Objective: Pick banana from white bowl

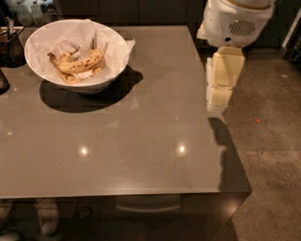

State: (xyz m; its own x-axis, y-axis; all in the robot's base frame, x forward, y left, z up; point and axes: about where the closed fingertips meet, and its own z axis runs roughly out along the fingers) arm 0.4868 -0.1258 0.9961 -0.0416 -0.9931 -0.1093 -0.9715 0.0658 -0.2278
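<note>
The banana (83, 64), long, yellow and brown-speckled, lies in the white bowl (94, 84), on crumpled white paper, with shorter, browner pieces (62, 71) beside it. The bowl stands at the far left of the grey table (141, 141). My gripper (219, 96) hangs from the white arm (235, 21) at the table's far right edge. It is well to the right of the bowl, apart from it, and holds nothing that I can see.
A dark wire container (10, 47) stands at the table's left edge next to the bowl. Bottles (28, 12) stand behind it. Dark cabinets run along the back. Speckled floor (268, 141) lies to the right of the table.
</note>
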